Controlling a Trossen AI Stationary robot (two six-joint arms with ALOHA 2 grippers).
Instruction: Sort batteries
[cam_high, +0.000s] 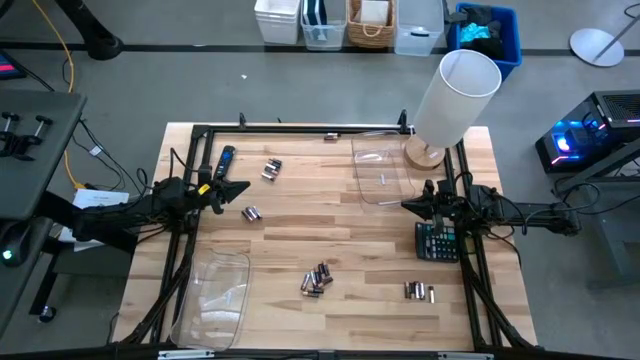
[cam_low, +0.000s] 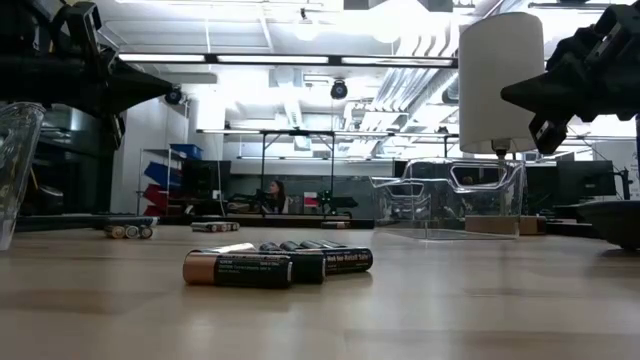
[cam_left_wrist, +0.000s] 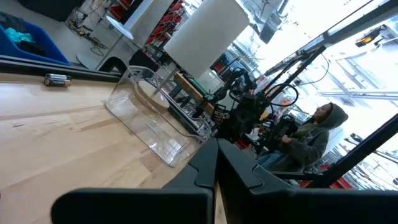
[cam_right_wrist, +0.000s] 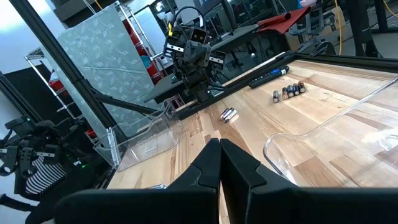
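Several batteries (cam_low: 275, 263) lay in a cluster closest to the low camera, dark bodies with copper-brown ends, side by side on the wooden table (cam_high: 330, 240). From above that same bunch sat low in the middle of the table, and a smaller group of batteries (cam_high: 419, 291) lay off to its right, just below the dark calculator (cam_high: 436, 242). Nothing was touching either pile!

Up a little, the left gripper (cam_high: 240, 187) hung above the table's left side, fingers pressed together to a point and gripping nothing. Three batteries (cam_high: 251, 213) lay near its tip, just below it in the high view, apart from the fingers. Another small cluster of batteries (cam_high: 271, 169) sat a bit farther up the table. A slim black-and-blue remote (cam_high: 223, 160) lay beside the left arm.

Across the way, the right gripper (cam_high: 410, 206) pointed inward from the right side, fingers closed tight and empty too, its tip at the edge of a clear tray (cam_high: 378, 172). A second clear tray (cam_high: 215, 300) sat at the lower left corner.

Farther back, a pair of batteries rested by the rear rail, and a white lamp (cam_high: 455, 95) stood at the far right corner. Beyond the table, a person (cam_left_wrist: 308, 138) in a hooded top sat in the room.
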